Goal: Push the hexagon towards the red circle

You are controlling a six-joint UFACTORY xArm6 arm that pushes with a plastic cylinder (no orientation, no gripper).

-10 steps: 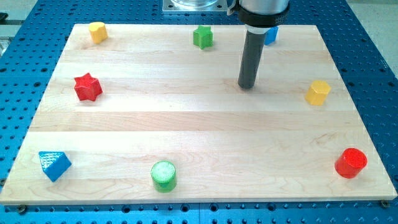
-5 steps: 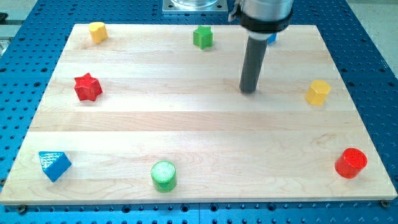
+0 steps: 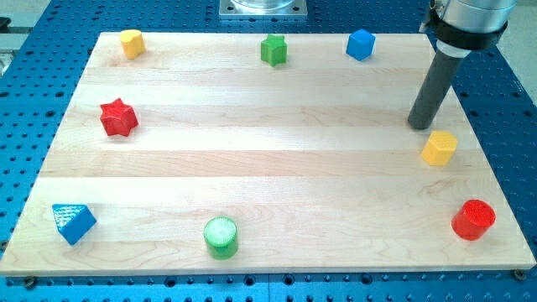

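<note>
My tip (image 3: 419,126): bare rod, no claw, just above-left of yellow hexagon (image 3: 440,148). One each: red circle (image 3: 474,220), green circle (image 3: 221,236), red star (image 3: 118,117), blue triangle (image 3: 73,222), blue cube (image 3: 360,44), green block (image 3: 273,50), other yellow block (image 3: 131,42).

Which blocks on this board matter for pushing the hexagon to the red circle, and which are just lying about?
In the job:
- yellow hexagon, view's right
- red circle, bottom right corner
- my tip, just above-left of the hexagon

Lying about:
- yellow block, top left
- green star
- blue cube
- red star
- blue triangle
- green circle
</note>
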